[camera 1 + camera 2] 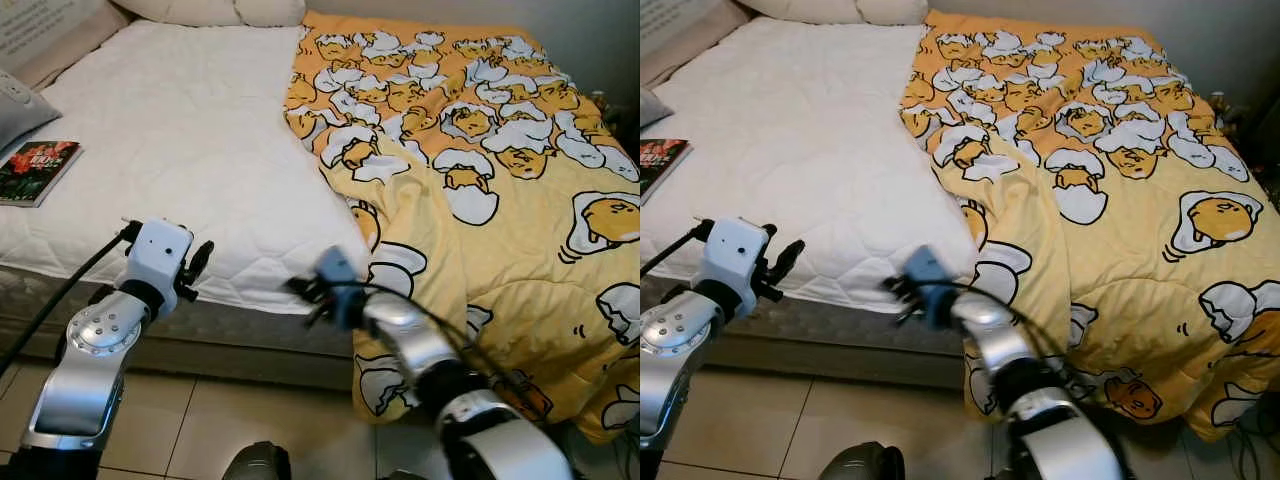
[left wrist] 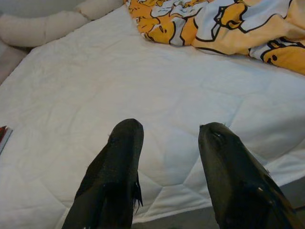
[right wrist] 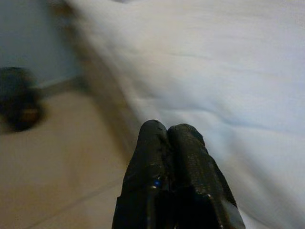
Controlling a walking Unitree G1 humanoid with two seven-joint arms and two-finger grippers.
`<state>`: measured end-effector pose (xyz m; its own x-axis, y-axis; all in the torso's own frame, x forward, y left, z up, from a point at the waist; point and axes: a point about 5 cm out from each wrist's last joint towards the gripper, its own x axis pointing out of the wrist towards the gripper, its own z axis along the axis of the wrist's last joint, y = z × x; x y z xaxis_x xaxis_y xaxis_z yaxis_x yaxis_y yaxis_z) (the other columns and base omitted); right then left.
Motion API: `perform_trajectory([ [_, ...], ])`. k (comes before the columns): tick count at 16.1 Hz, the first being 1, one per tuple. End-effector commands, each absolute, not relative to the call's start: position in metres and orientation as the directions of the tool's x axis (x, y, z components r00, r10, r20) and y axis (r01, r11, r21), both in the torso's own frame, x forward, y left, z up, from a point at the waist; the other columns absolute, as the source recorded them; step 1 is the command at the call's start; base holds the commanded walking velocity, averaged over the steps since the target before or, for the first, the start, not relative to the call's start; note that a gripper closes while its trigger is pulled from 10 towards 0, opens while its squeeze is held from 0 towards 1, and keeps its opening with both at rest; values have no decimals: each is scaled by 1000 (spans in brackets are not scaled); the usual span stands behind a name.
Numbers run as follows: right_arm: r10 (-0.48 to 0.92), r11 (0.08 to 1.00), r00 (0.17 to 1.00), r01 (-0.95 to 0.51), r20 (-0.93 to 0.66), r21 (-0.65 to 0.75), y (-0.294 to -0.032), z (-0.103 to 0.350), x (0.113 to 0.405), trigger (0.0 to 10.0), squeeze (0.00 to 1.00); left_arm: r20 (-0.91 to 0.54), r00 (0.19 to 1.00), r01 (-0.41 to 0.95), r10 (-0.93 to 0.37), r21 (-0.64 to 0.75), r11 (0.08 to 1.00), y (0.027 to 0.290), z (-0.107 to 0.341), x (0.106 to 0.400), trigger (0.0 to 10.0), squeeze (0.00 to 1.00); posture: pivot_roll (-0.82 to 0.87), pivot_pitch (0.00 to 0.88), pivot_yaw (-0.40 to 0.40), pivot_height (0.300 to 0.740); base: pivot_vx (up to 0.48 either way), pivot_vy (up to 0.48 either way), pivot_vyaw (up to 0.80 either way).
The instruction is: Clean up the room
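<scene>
Blanket [image 1: 470,180] lies just beside pinched-shut right claw [image 1: 300,292]; left claw [image 2: 167,143] gapes wide.

the bed [image 1: 200,130] spans the far part of the scene, the floor [image 1: 200,420] lying near. a blanket [image 1: 480,180] covers the bed's right half and hangs over its near edge. a book [image 1: 35,170] lies on the bed at the far left, pillows [image 1: 220,10] at the far end. the left tool [image 1: 198,262] and right tool [image 1: 300,290] sit before the near edge
</scene>
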<state>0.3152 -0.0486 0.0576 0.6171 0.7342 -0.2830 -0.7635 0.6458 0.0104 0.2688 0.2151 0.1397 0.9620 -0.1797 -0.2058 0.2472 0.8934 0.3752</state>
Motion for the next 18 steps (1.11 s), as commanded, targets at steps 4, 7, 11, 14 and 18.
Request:
perform_trajectory([
  [4, 287, 958, 937, -279, -201, 65, -132, 59, 313, 10000, 1000, -205, 964, 209, -167, 199, 958, 195, 115, 261, 10000, 0, -24, 0, 70, 740, 0, 0, 0],
  [7, 116, 992, 989, -111, -90, 61, -161, 72, 284, 10000, 1000, -194, 971, 170, -143, 132, 977, 180, 105, 256, 10000, 27, -46, 0, 85, 740, 0, 0, 0],
  [11, 0, 998, 997, 4, -77, 56, -176, 81, 255, 10000, 1000, -170, 981, 113, -95, 100, 989, 180, 103, 256, 10000, 1000, -64, 0, 83, 740, 0, 0, 0],
  [14, -44, 998, 991, 49, -127, 37, -178, 79, 245, 10000, 1000, -123, 989, 97, -84, 103, 990, 182, 109, 261, 10000, 1000, -48, 0, 52, 740, 0, 0, 0],
  [18, -13, 1000, 991, 16, -134, 21, -168, 83, 252, 10000, 1000, -115, 991, 76, -65, 96, 992, 186, 108, 258, 10000, 1000, -24, 0, 32, 740, 211, 0, 800],
])
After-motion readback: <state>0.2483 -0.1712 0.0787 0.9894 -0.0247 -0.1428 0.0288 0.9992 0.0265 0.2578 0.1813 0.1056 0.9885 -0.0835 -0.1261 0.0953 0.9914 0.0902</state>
